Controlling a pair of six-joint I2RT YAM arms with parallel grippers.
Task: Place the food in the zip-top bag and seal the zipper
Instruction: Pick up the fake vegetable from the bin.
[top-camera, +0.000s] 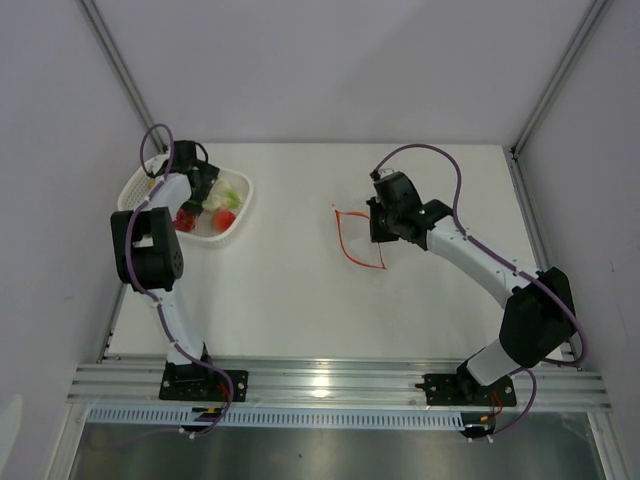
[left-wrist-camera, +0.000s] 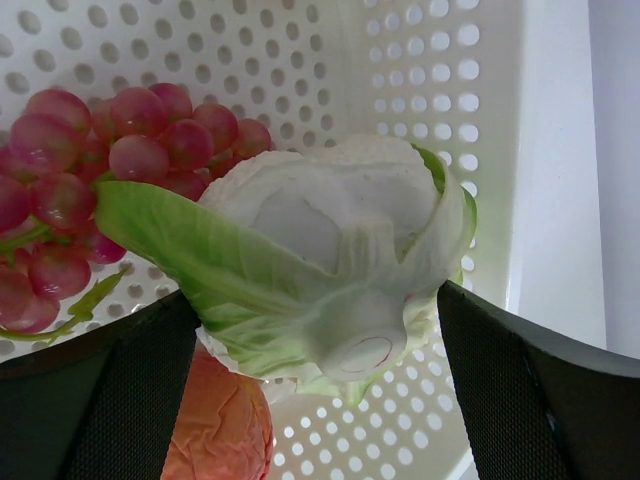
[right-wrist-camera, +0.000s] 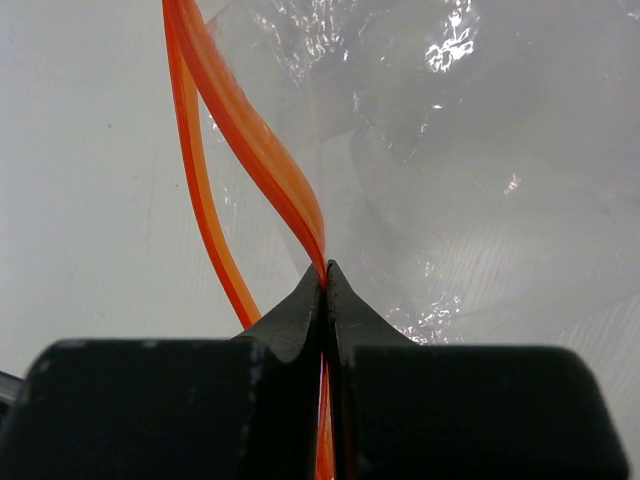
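Food (top-camera: 224, 219) lies in the white basket (top-camera: 247, 195) at the far left of the surface (top-camera: 300, 310). The left arm (top-camera: 150, 255) reaches up along that side, and the left jaws hang over the basket's contents.

The left wrist view looks down into the basket. A bunch of grapes (left-wrist-camera: 90, 180) lies on the perforated floor on the left. A white-and-green cabbage (left-wrist-camera: 330, 270) lies just beside it, its leaf overlapping the bunch. A red fruit (left-wrist-camera: 215, 425) shows below the cabbage. The left jaws stand wide apart with the cabbage between them. Each black finger (left-wrist-camera: 120, 400) ends right at the cabbage's side, but whether it presses on the leaves cannot be told. No food is lifted.

The bag (top-camera: 362, 240) is held up by its edge near the middle of the surface, well apart from the basket. Its zipper (top-camera: 340, 235) is on the side facing the basket. The right arm (top-camera: 480, 265) stretches in from the right, with the right jaws over the bag's right part.

In the right wrist view, the right jaws are pressed fully together on one orange strip of the zipper (right-wrist-camera: 250, 130). The second strip curves away to the left of it, so the mouth gapes. Crinkled clear plastic (right-wrist-camera: 450, 150) spreads to the right.
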